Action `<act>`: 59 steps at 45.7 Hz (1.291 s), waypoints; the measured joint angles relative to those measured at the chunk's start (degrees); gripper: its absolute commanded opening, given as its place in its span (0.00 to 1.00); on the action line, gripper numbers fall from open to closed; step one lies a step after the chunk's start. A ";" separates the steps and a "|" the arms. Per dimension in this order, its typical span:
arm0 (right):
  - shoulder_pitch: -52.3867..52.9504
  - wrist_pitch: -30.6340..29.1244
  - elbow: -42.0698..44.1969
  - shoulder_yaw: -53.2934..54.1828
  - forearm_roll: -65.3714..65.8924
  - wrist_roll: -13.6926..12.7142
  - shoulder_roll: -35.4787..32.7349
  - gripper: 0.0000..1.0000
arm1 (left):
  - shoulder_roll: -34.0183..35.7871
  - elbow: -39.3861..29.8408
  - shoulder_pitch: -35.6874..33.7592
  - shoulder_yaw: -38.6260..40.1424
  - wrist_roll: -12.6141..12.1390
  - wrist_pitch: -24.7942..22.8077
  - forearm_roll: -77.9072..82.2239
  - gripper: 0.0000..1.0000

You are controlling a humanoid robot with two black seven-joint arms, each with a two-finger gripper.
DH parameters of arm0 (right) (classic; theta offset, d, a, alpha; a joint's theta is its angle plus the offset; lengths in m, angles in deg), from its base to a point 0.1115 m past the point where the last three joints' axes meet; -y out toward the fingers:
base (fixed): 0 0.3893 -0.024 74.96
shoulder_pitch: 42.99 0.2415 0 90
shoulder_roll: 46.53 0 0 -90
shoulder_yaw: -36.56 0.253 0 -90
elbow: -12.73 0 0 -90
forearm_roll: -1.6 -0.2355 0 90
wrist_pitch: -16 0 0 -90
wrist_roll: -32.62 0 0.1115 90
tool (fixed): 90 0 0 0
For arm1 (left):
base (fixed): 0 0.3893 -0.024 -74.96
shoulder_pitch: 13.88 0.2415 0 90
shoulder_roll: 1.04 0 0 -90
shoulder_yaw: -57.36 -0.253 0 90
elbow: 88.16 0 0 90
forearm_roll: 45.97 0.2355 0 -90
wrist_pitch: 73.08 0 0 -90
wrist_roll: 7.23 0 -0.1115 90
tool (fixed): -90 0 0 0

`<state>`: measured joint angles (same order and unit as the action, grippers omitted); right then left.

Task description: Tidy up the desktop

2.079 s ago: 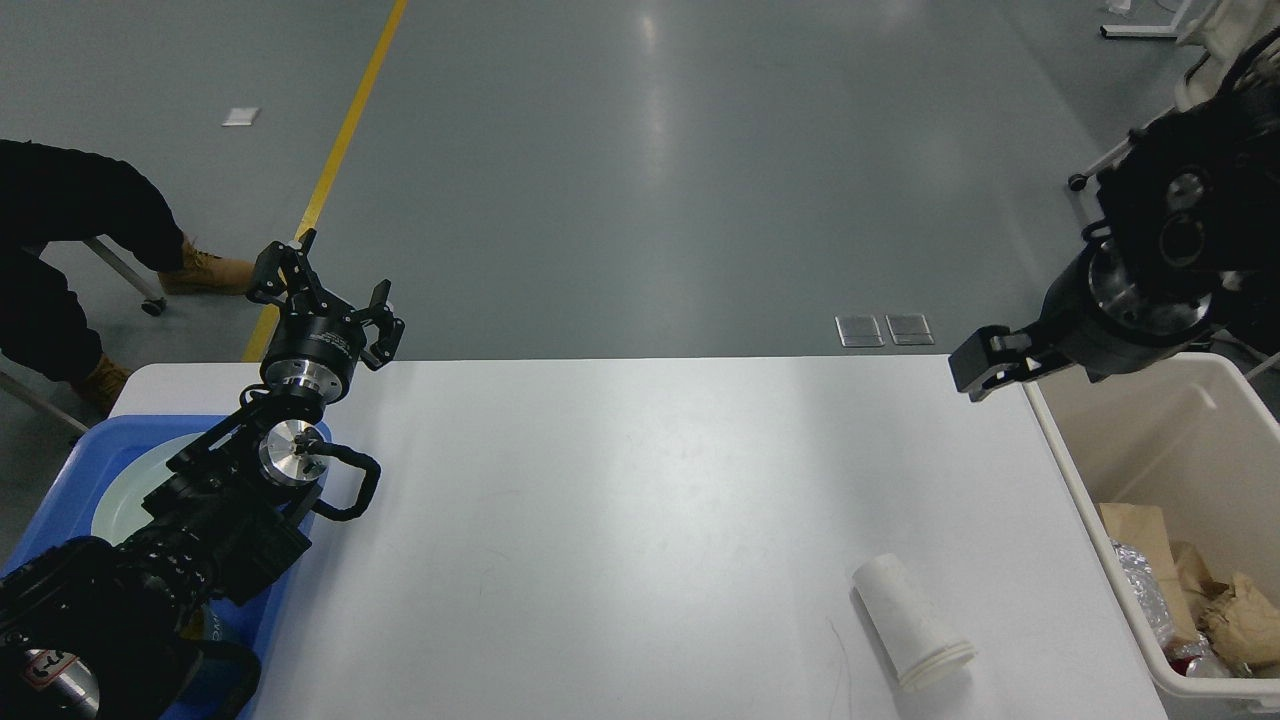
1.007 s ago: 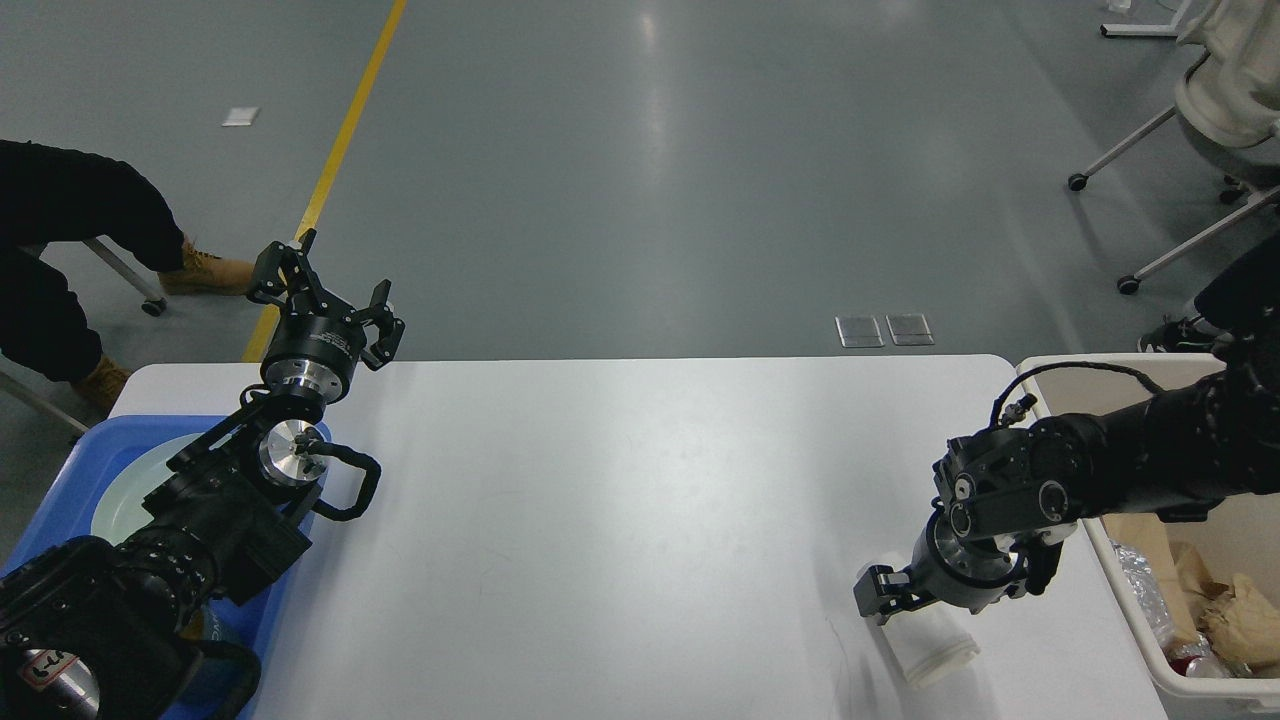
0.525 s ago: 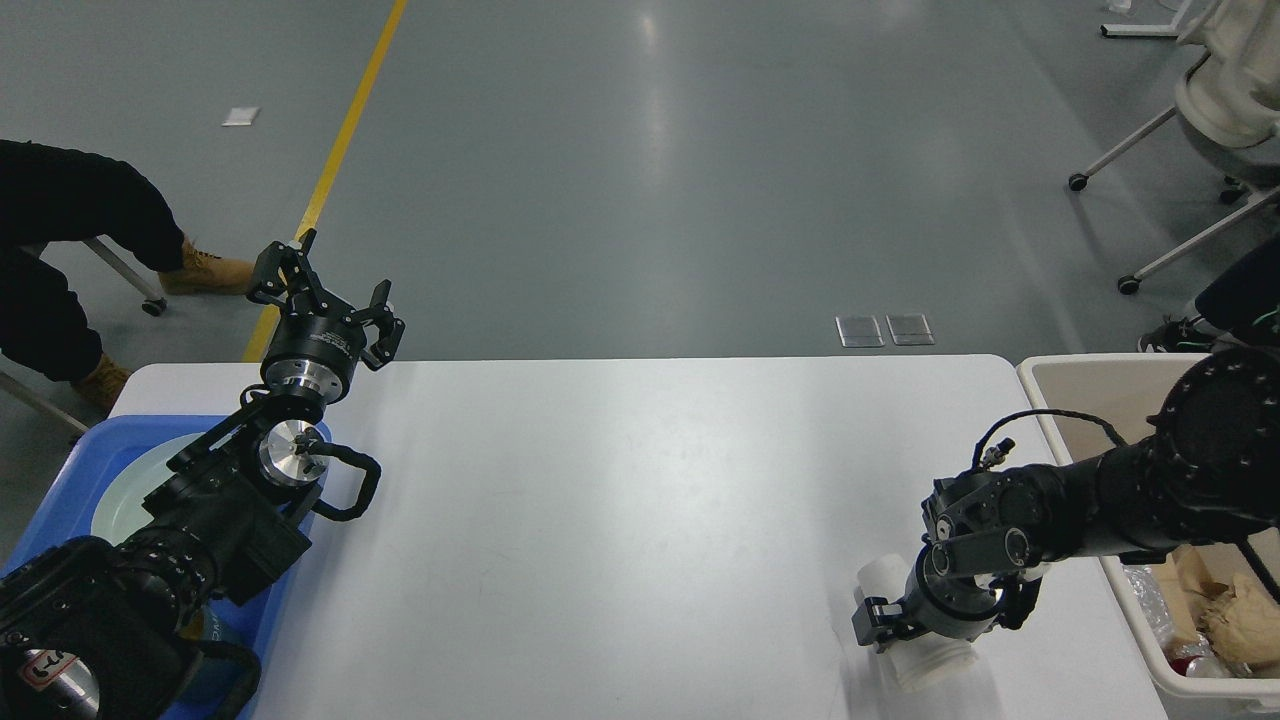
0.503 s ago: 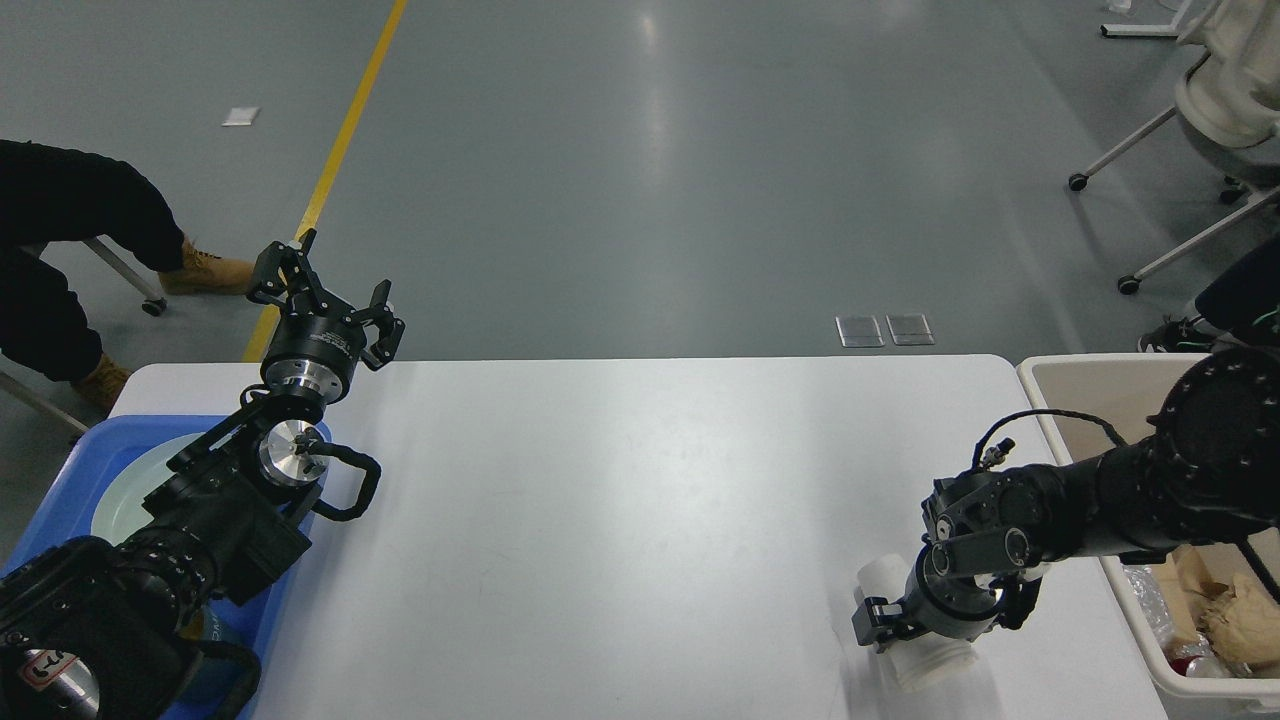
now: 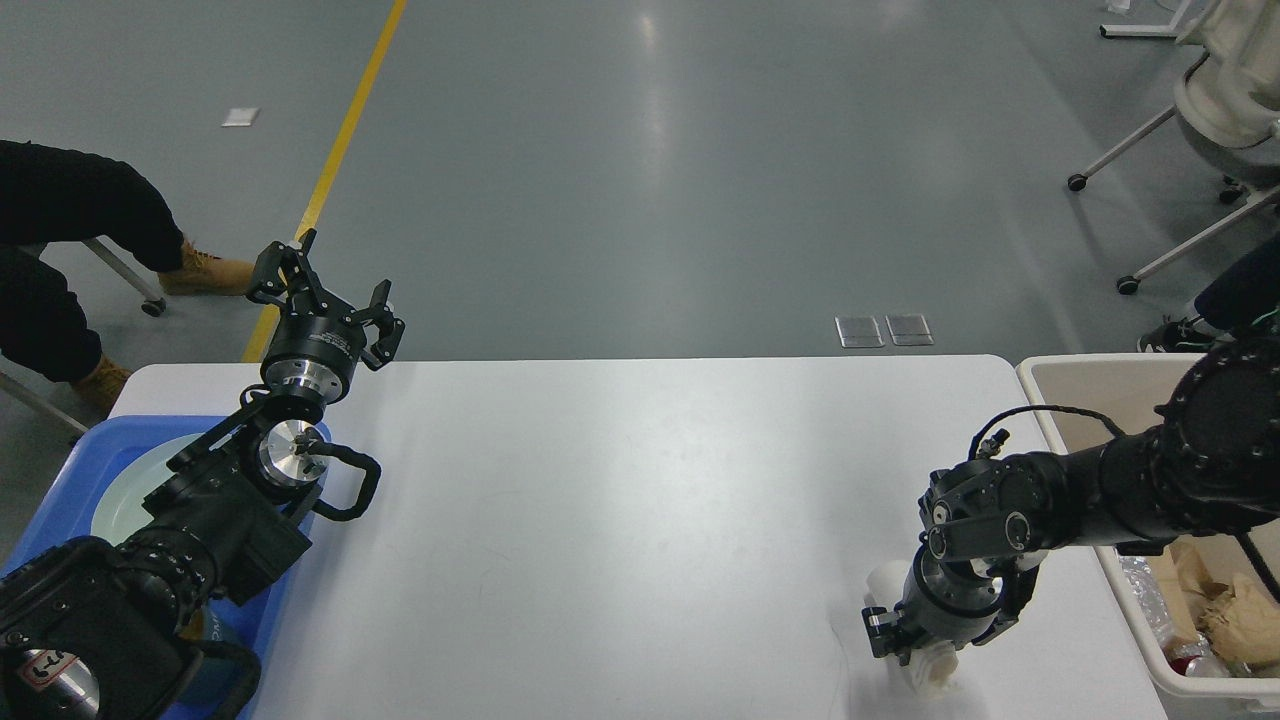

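Note:
The desktop [image 5: 620, 520] is a wide white tabletop with rounded corners. A white paper cup [image 5: 932, 672] lies on its side near the front right. My right gripper [image 5: 915, 645] points down onto the cup and is shut on it. One black finger [image 5: 877, 634] shows at the cup's left side, while my wrist hides the other. The cup's rim end looks squeezed narrow. My left gripper [image 5: 322, 292] is held up over the desktop's far left corner, open and with nothing between its fingers.
A blue tray [image 5: 60, 470] holding a pale plate [image 5: 125, 495] sits at the left edge under my left arm. A beige bin [image 5: 1100, 375] with crumpled paper and foil [image 5: 1235, 620] stands off the right end. A seated person's boots [image 5: 205, 268] are on the floor at far left.
My right arm swung from above the bin down to the cup and pressed onto it, and the cup's rim now looks narrower. The left arm has not moved.

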<state>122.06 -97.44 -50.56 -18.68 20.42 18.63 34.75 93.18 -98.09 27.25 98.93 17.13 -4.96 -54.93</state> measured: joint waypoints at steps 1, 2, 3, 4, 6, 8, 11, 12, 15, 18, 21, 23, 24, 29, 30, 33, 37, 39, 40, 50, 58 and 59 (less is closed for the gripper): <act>0.11 -0.16 -0.09 0.09 0.00 0.00 -0.05 0.00 | 0.00 0.00 0.00 0.00 0.00 0.00 0.00 0.96; 0.23 -0.34 -0.17 0.14 0.00 -0.01 -0.10 0.00 | 0.00 0.00 0.00 0.00 0.00 0.00 0.00 0.96; 0.37 -0.61 -0.26 0.18 0.00 -0.01 -0.14 0.00 | 0.00 0.00 0.00 0.00 0.00 0.00 0.00 0.96; 0.91 -1.58 -0.46 0.22 -0.02 0.00 -0.34 0.00 | 0.00 0.00 0.00 0.00 0.00 0.00 0.00 0.96; 1.56 -2.69 -0.58 0.23 -0.05 0.01 -0.73 0.00 | 0.00 0.00 0.00 0.00 0.00 0.00 0.00 0.96; 2.82 -4.51 -0.72 0.25 -0.05 0.01 -1.64 0.00 | 0.00 0.00 0.00 0.00 0.00 0.00 0.00 0.96; 5.34 -7.50 -0.95 0.29 -0.03 0.01 -3.18 0.00 | 0.00 0.00 0.00 0.00 0.00 0.00 0.00 0.96; 6.91 -9.19 -1.20 0.30 -0.04 0.01 -4.05 0.00 | 0.00 0.00 0.00 0.00 0.00 0.00 0.01 0.96; 9.53 -11.88 -1.74 0.32 -0.04 0.01 -5.72 0.00 | 0.00 0.00 0.00 0.00 0.00 0.00 0.00 0.96; 13.35 -15.23 -2.60 0.31 -0.03 0.01 -8.16 0.00 | 0.00 0.00 0.00 0.00 0.00 0.00 0.00 0.96; 17.69 -19.34 -3.53 0.18 -0.05 0.02 -10.58 0.00 | 0.00 0.00 0.00 0.00 0.00 0.00 0.00 0.96; 21.24 -22.91 -3.94 -0.02 -0.12 0.01 -12.57 0.00 | 0.00 0.00 0.00 0.00 0.00 0.00 0.00 0.96; 22.88 -24.62 -4.07 -0.10 -0.18 0.01 -13.51 0.00 | 0.00 0.00 0.00 0.00 0.00 0.00 0.00 0.96; 32.05 -30.49 -4.36 -0.35 -0.35 0.01 -18.53 0.00 | 0.00 0.00 0.00 0.00 0.00 0.00 0.00 0.96; 33.79 -30.83 -4.36 -0.39 -0.35 0.01 -19.35 0.00 | 0.00 0.00 0.00 0.00 0.00 0.00 0.00 0.96; 39.22 -31.36 -4.34 -0.63 -0.35 0.00 -21.72 0.00 | 0.00 0.00 0.00 0.00 0.00 0.00 0.00 0.96; 45.41 -31.54 -4.27 -1.04 -0.09 0.00 -24.00 0.00 | 0.00 0.00 0.00 0.00 0.00 0.00 0.01 0.96; 48.18 -31.55 -4.19 -1.42 0.04 -0.02 -24.89 0.00 | 0.00 0.00 0.00 0.00 0.00 0.00 0.00 0.96; 49.38 -31.55 -4.17 -1.66 0.08 -0.04 -25.18 0.00 | 0.00 0.00 0.00 0.00 0.00 0.00 0.00 0.96; 57.71 -31.56 -4.07 -3.34 -0.23 -0.01 -26.06 0.00 | 0.00 0.00 0.00 0.00 0.00 0.00 0.00 0.96; 60.25 -31.57 -3.76 -3.29 -0.34 0.09 -26.18 0.00 | 0.00 0.00 0.00 0.00 0.00 0.00 0.00 0.96; 60.46 -31.57 -3.60 -3.29 -0.31 0.10 -26.20 0.00 | 0.00 0.00 0.00 0.00 0.00 0.00 0.00 0.96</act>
<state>182.52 -129.01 -54.16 -21.97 20.11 18.73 8.55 93.18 -98.09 27.25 98.93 17.12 -4.96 -54.93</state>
